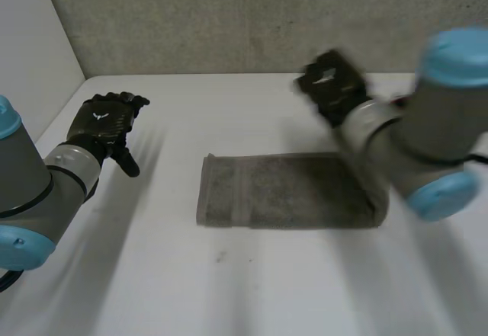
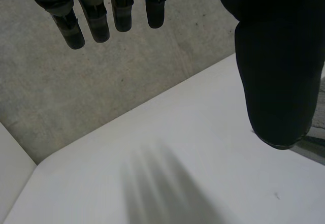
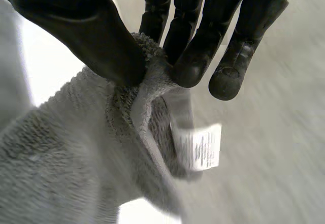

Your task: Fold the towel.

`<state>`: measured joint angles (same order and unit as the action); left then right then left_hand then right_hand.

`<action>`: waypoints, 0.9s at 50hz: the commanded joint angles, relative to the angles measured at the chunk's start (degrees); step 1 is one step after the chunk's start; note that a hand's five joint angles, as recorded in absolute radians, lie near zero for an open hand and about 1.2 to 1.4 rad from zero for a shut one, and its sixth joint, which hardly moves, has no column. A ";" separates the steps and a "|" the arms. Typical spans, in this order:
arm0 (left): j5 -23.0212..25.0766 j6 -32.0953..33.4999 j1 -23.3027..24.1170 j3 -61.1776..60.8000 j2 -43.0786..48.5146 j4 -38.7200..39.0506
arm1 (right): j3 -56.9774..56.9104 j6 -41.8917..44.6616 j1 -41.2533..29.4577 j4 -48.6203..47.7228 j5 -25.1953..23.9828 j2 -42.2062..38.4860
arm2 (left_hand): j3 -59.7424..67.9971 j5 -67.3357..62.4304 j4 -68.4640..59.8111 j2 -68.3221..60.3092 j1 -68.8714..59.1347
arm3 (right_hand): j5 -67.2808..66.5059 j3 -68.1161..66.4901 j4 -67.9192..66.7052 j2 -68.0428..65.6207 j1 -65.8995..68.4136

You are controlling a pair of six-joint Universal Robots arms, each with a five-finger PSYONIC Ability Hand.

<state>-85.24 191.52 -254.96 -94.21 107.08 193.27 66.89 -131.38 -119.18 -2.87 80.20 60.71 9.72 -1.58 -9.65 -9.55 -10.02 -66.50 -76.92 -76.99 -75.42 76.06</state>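
Note:
A grey towel point(image 1: 282, 191) lies as a folded strip across the middle of the white table point(image 1: 229, 283). My right forearm crosses its right end and hides it. My right hand point(image 1: 332, 84) is raised over the towel's far right corner. In the right wrist view this hand point(image 3: 101, 41) pinches a towel point(image 3: 66, 173) corner between thumb and fingers point(image 3: 193, 66), and a white label point(image 3: 200, 145) hangs just below the pinch. My left hand point(image 1: 103, 123) hovers over bare table well left of the towel, its fingers point(image 2: 96, 23) straight and thumb point(image 2: 277, 66) apart, holding nothing.
A grey concrete wall point(image 1: 229, 16) runs along the table's far edge. A white side panel point(image 1: 30, 46) closes the left side. Bare table surface point(image 2: 152, 148) lies under the left hand.

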 commanded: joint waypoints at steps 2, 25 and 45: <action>-0.01 0.00 -0.01 -0.10 -0.12 0.00 | -2.37 0.69 -16.68 -0.29 -0.13 -10.60 | 0.32 1.53 -0.39 -0.49 -0.03 | -3.50 -3.08 -3.01 -4.58 3.94; -0.01 0.00 0.08 -0.36 -0.12 0.79 | 7.29 -11.26 -10.81 -0.38 1.45 -0.68 | 0.28 1.58 -0.35 -0.45 0.02 | 66.50 66.92 66.99 65.42 -66.06; -0.01 0.00 1.31 -0.71 -0.12 0.79 | 29.97 -11.19 12.30 -8.02 -2.59 2.39 | 0.28 1.58 -0.35 -0.45 0.02 | -3.46 -3.03 -2.97 -4.53 3.90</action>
<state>-85.25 191.51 -253.97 -94.71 106.96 194.07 96.91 -146.89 -108.33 -7.00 78.11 63.81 9.52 -1.58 -9.65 -9.51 -10.02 -40.48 -50.26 -50.20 -50.77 50.25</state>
